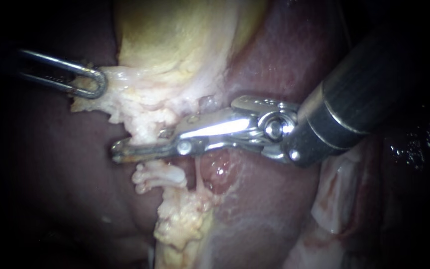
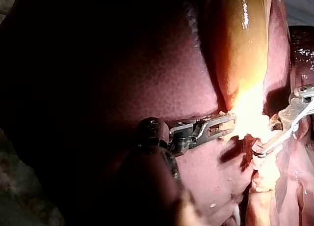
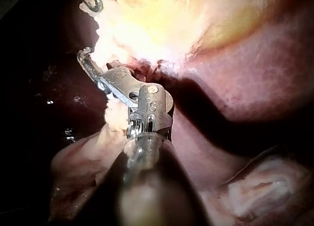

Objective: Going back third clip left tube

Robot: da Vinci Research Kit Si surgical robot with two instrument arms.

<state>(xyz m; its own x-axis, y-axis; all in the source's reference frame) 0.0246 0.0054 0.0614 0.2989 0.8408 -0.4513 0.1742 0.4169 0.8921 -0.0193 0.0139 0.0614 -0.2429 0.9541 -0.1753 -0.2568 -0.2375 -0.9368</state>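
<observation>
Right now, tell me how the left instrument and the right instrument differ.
The left instrument shows only a slim looped tip, its jaws shut on the pale tissue; the right instrument shows its thick shaft and hinged wrist. The left one sits high by the gallbladder; the right one reaches lower, across that tissue. Both are shiny metal.

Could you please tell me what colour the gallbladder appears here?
The gallbladder is pale yellow, whitish at its fringe; the endoscope view shows it best.
</observation>
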